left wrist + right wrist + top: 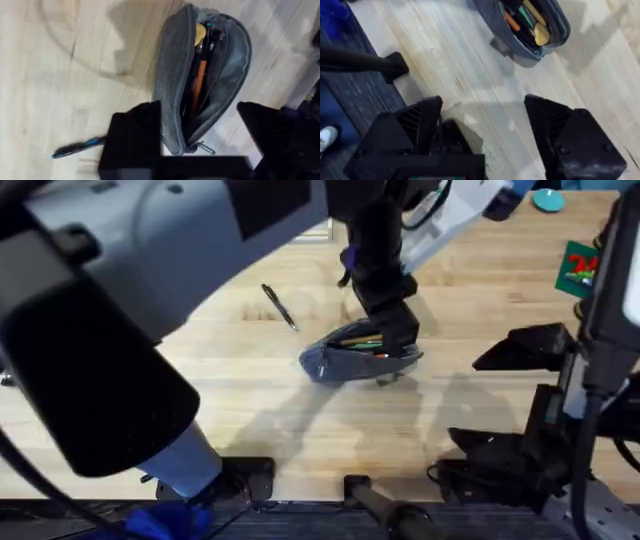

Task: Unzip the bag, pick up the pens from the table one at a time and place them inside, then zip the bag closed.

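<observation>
Grey-blue fabric pencil pouch (pixel 360 355), unzipped, at frame centre on the light wooden bench (pixel 250 410). Left claw (pixel 395 330) released, straddling the pouch's end. Thin black pen (pixel 279 307) upper left. Right claw (pixel 485 132) released, lower right.

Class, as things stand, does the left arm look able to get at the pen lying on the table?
Probably yes. The pen lies alone on bare table, apart from the open bag. The left gripper sits over the bag's end, close by, with nothing in between.
</observation>
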Controlling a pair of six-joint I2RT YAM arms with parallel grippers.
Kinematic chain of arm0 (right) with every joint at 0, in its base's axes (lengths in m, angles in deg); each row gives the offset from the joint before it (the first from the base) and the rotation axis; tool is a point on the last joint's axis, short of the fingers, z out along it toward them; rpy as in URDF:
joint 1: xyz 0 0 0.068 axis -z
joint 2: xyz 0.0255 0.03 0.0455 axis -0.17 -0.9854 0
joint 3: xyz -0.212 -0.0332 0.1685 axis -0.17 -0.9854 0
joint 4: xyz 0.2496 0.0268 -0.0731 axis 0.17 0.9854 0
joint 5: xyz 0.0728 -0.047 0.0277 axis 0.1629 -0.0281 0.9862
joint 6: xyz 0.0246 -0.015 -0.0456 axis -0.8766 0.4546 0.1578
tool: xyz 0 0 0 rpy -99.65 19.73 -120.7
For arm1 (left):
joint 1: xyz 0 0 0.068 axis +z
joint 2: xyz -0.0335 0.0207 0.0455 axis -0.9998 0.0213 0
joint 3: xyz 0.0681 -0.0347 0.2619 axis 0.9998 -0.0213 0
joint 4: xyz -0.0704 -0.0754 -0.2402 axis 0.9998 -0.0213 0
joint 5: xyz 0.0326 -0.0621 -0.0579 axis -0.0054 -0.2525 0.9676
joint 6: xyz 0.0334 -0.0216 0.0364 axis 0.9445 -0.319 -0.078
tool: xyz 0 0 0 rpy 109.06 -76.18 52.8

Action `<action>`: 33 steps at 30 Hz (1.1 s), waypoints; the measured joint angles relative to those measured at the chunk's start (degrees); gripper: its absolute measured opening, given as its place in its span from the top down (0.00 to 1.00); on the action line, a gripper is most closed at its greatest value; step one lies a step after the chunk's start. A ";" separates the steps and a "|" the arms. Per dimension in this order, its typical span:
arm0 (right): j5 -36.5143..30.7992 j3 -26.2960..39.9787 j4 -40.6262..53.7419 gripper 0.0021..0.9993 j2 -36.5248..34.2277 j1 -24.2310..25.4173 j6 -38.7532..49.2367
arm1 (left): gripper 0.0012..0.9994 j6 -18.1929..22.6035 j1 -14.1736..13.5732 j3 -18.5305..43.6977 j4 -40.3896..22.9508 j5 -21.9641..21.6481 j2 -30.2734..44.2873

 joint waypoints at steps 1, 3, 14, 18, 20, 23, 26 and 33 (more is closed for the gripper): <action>-0.01 0.00 0.01 0.00 0.00 0.00 0.00 | 0.02 -0.51 0.02 1.09 -0.63 -0.07 -0.08; 0.01 0.00 0.01 0.00 -0.01 0.00 0.00 | 0.01 -0.95 0.02 2.75 -1.32 -0.22 -0.41; 0.01 0.00 -0.01 0.00 0.00 0.00 0.00 | 0.00 -18.36 0.02 5.49 -1.03 -15.51 -7.69; 0.01 0.00 0.01 0.00 -0.02 0.00 0.00 | 0.01 -34.12 0.96 5.71 -3.61 -25.37 -8.02; 0.00 0.00 -0.01 0.00 -0.02 0.00 0.00 | 0.01 -41.48 1.95 5.71 -4.79 -27.92 -8.02; 0.01 0.00 0.01 0.00 -0.01 0.00 0.00 | 0.01 -53.20 4.18 5.71 -6.71 -30.25 -8.02; 0.01 0.00 -0.01 0.00 0.00 0.00 0.00 | 0.01 -62.74 6.57 5.71 -7.76 -31.45 -8.02; 0.01 0.00 -0.01 0.00 0.00 0.00 0.00 | 0.01 -77.81 11.24 2.77 -7.89 -32.47 -8.02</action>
